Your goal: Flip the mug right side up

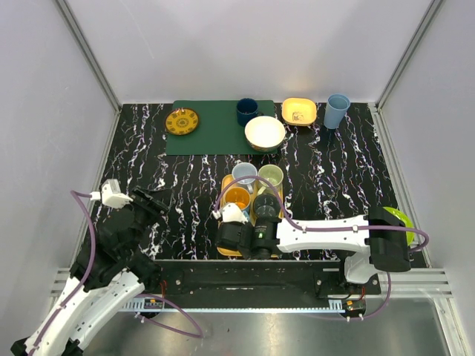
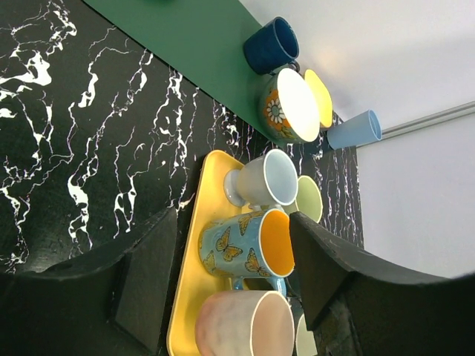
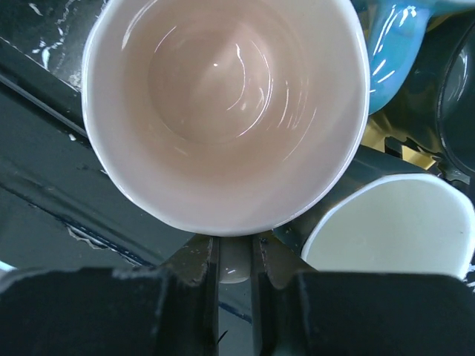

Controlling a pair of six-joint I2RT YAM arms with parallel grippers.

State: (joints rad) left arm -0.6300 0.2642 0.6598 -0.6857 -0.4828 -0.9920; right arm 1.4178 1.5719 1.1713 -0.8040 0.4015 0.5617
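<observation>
1. The right hand (image 3: pixel 234 256) is closed on a pale handle at the lower centre of the right wrist view, its two dark fingers (image 3: pixel 211 271) nearly meeting around it.
2. That handle belongs to the pale pink glossy ceramic mug (image 3: pixel 223 111), which fills the upper part of that view with its open mouth facing the camera. Whether its base touches anything cannot be told.
3. Just beside it, at lower right, sits a cream round cup (image 3: pixel 393 230). At upper right is a blue butterfly-patterned mug with an orange inside (image 2: pixel 245 248).
4. These stand on a yellow rectangular tray (image 2: pixel 210 185) near the middle of the black white-veined marble tabletop (image 1: pixel 334 178), with a pale grey mug (image 2: pixel 260 180) and a pale green mug (image 2: pixel 308 200) at the tray's far end.
5. The left hand (image 1: pixel 148 200) hangs over bare tabletop at the left of the top view, well apart from the tray, jaws spread wide and holding nothing.
</observation>
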